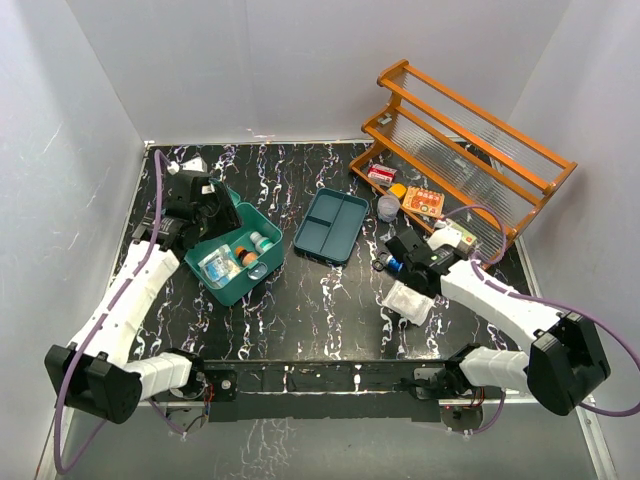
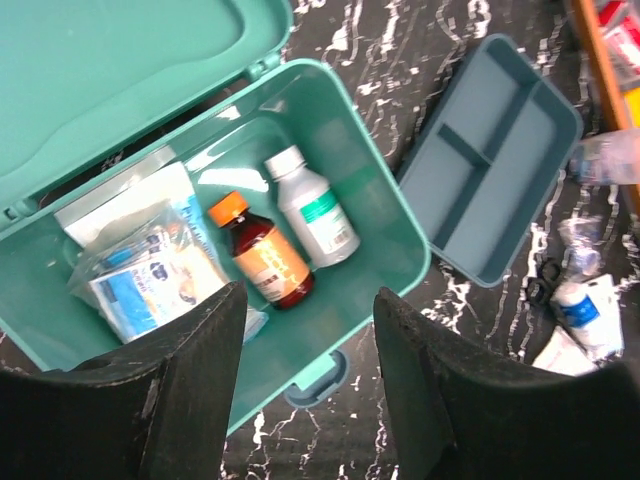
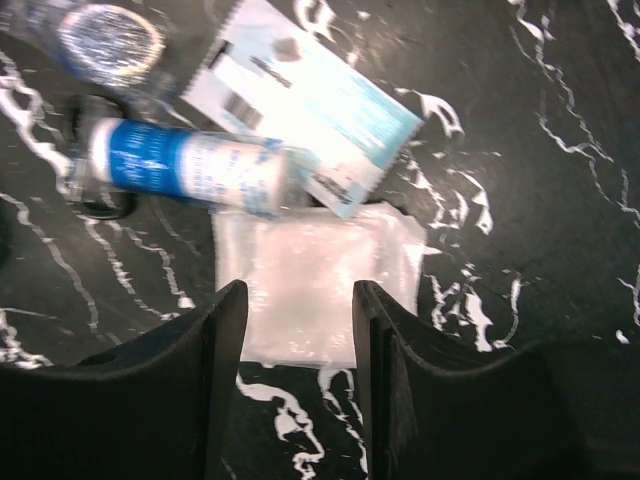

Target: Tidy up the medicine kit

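While the top external view looks down on a black marbled worktop [image 1: 310, 320], the teal medicine kit [image 1: 238, 288] sits open at centre left, with the left tool [image 1: 220, 214] just above its upper edge. A dark blue divided tray [image 1: 340, 214] lies to the right of the kit, and an orange tiered rack [image 1: 470, 140] stands at upper right. The right tool [image 1: 388, 263] is at centre right among loose items.

In the left wrist view, the left tool [image 2: 310, 298] has its fingers spread apart, holding nothing, over the kit [image 2: 385, 190]. Inside lie an amber bottle with an orange cap [image 2: 265, 258], a white bottle [image 2: 316, 212] and plastic packets [image 2: 140, 275]. The lid [image 2: 110, 70] is folded back at upper left.

In the right wrist view, the right tool [image 3: 295, 295] is also spread and empty, with a white pouch [image 3: 320, 270] showing between its fingers. A blue and white tube [image 3: 190, 165] lies just above the pouch.
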### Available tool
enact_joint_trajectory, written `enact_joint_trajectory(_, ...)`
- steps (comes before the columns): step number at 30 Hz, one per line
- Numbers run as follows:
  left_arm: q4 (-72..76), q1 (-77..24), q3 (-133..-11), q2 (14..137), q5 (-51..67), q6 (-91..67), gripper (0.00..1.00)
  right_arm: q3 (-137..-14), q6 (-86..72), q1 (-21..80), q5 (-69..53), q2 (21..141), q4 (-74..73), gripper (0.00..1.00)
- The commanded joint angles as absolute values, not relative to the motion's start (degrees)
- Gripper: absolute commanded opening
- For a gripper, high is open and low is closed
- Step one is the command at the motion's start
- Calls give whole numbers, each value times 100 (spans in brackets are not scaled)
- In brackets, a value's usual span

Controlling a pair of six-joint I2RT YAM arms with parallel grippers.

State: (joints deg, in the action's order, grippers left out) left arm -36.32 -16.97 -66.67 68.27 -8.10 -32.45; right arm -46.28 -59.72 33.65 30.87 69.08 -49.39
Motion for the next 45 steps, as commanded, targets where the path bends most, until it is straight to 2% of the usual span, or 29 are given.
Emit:
enact_joint_trajectory(1,-3139,-1664,-6830,6436,-417,-3019,54,-4398,-6415,3237,3271,6649,-5228,44)
enact_joint_trajectory(12,-2954,-1666,-6822,6169,-284,-3058,60,-3950,-5662,2848,2503,6868,-4459,42)
enact_joint_trajectory(22,-3039,-1666,-7010,6322,-305,-2834,63,-3663,-5096,2520,1935,7063,-3994,35)
enact_joint_trajectory(25,-3219,-1662,-7198,6341,-695,-2657,65,-3602,-4917,2483,1770,7140,-3849,29)
enact_joint_trajectory(31,-3291,-1664,-7157,6199,-580,-2762,67,-3591,-4545,2474,1433,7212,-3744,5)
enact_joint_trajectory(34,-3180,-1662,-7032,6136,-252,-2859,68,-3723,-4441,2478,1273,7131,-3824,0)
enact_joint_trajectory(45,-2348,-1662,-6575,6561,2090,-3239,71,-4206,-3772,2474,-296,6495,-3528,0)
